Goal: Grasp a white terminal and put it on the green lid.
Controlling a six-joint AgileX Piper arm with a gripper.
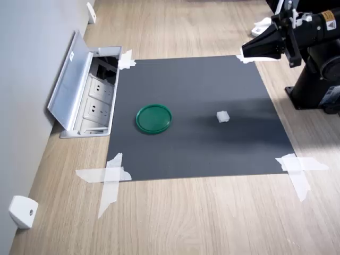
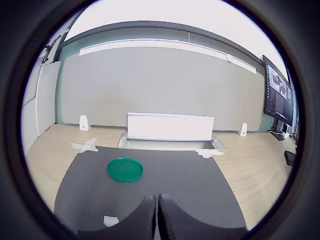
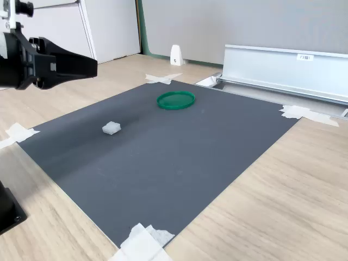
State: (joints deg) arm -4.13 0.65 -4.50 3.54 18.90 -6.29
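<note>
Gripper (image 2: 158,217): fingers pressed together with no gap in the wrist view; nothing held, nothing touched; it hangs in the air above the dark mat (image 1: 212,149), at the mat's corner on the first exterior view's upper right.

White terminal (image 1: 222,117): lies on the mat, nearest the gripper, clear of all edges; free of contact on every side; also seen in the second exterior view (image 3: 111,128).

Green lid (image 1: 154,118): flat on the mat, farther out, well apart from the terminal; bare mat lies between the two.

Mat corners are fixed with white tape (image 1: 109,178); wooden table (image 1: 212,218) surrounds it.

Beyond the lid, just past the mat edge, an open socket box (image 1: 87,98) with raised cover sits against the wall (image 1: 26,79).
</note>
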